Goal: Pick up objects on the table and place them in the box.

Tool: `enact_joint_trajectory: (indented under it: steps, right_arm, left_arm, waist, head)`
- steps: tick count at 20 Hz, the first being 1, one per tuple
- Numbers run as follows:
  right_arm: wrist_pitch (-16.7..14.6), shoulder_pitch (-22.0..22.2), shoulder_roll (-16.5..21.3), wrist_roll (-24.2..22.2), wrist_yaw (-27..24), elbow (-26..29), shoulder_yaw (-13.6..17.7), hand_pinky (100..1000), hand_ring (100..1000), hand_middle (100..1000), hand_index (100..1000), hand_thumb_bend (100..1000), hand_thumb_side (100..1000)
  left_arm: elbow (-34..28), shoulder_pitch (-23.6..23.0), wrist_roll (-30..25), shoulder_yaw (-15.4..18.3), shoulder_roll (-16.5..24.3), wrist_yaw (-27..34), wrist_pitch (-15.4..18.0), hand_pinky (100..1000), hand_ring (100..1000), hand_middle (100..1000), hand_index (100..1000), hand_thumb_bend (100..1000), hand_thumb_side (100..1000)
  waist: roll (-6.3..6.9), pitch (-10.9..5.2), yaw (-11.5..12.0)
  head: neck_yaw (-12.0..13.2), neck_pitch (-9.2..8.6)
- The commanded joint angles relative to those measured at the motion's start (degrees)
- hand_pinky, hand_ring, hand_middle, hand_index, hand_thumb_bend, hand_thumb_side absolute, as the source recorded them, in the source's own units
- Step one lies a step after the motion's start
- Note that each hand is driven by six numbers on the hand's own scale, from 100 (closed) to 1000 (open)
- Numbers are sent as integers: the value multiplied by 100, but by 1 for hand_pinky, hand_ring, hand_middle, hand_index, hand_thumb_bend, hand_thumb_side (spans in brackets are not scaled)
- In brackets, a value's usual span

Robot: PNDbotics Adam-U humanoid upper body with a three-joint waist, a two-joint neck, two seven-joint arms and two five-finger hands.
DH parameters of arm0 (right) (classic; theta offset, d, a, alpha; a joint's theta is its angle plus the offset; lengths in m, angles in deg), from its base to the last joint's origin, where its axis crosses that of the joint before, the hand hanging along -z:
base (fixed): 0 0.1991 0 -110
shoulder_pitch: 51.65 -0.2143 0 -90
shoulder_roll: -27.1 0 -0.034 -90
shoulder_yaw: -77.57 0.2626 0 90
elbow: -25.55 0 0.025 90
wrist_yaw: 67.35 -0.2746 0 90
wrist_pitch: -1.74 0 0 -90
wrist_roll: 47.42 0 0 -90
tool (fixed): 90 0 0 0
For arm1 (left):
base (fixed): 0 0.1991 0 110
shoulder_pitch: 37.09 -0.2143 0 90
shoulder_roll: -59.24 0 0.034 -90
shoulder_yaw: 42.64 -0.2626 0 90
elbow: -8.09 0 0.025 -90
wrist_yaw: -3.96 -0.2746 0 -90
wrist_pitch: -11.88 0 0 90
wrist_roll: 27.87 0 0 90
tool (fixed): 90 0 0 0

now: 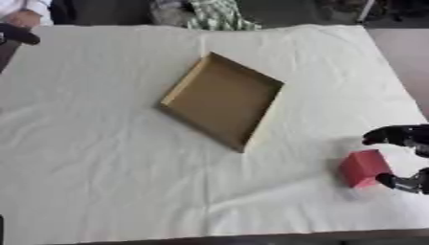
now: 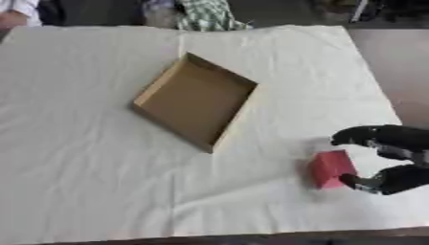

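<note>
Small red block, box-shaped with flat faces and crisp edges, near the front right of the worktop draped in a wrinkled white cloth, well apart from the shallow brown cardboard tray-like box lying open and empty at the centre, turned cornerwise. Right robot hand, black, just beside the block on its right: one finger arched above and past the far edge, another curled in low at the near right corner, apparently touching or nearly so, but not yet closed on the block; spread and relaxed rather than gripping. Left robot hand barely in sight at the left edge of the left eye view, absent from the right. Probably light and rigid, judging by the compact shape and clean corners, though the material itself impossible to tell; likely foam, wood or plastic, unlikely fragile. Smooth faces possibly slippery, so best taken across two opposite flat sides, thumb on one and fingers on the other, near the middle of the height to avoid tipping. Soft cloth underneath liable to bunch if the block slides while being closed upon. Low box walls, so an easy release over the rim.
</note>
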Motion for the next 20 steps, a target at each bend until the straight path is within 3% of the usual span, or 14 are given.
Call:
enact_joint_trajectory:
  steps: [1,9,13,14,15,17,20]
  right_arm:
    - [-58,-81,174,-96,-37,-49,5,980,1000,956,977,292,864]
    - [-92,-196,173,-211,8,-346,-127,972,1000,947,975,316,869]
    - [-92,-290,158,-115,41,-367,-158,939,973,842,912,321,806]
    - [-54,-307,161,-28,79,-348,-154,884,893,718,839,310,738]
    - [14,-318,164,99,120,-322,-159,880,883,702,830,306,728]
    - [194,-337,154,420,127,-263,-178,817,676,493,661,245,648]
    - [485,-349,152,925,-47,-215,-199,789,543,382,529,173,575]
  left_arm:
    - [-85,57,-36,-6,11,36,-2,583,880,772,738,100,639]
    - [-85,66,-61,-18,-1,81,-26,583,882,772,738,100,640]
    - [-85,73,-69,-21,-4,105,-39,583,882,772,737,100,640]
    - [-85,75,-73,-23,-5,110,-42,582,882,772,736,100,640]
    - [-85,77,-77,-24,-7,117,-44,582,882,771,736,100,640]
    - [-85,76,-83,-28,-11,133,-53,582,881,771,734,100,640]
    - [-85,71,-109,-32,-12,137,-77,582,883,771,733,100,641]
  waist:
    - [-1,-58,13]
    - [6,-55,34]
    - [14,-51,43]
    - [14,-50,42]
    - [15,-49,43]
    - [16,-51,41]
    - [14,-53,38]
  head:
    - [-7,-33]
    - [-19,-40]
    - [-29,-41]
    - [-31,-44]
    - [-32,-48]
    - [-36,-45]
    - [-48,-45]
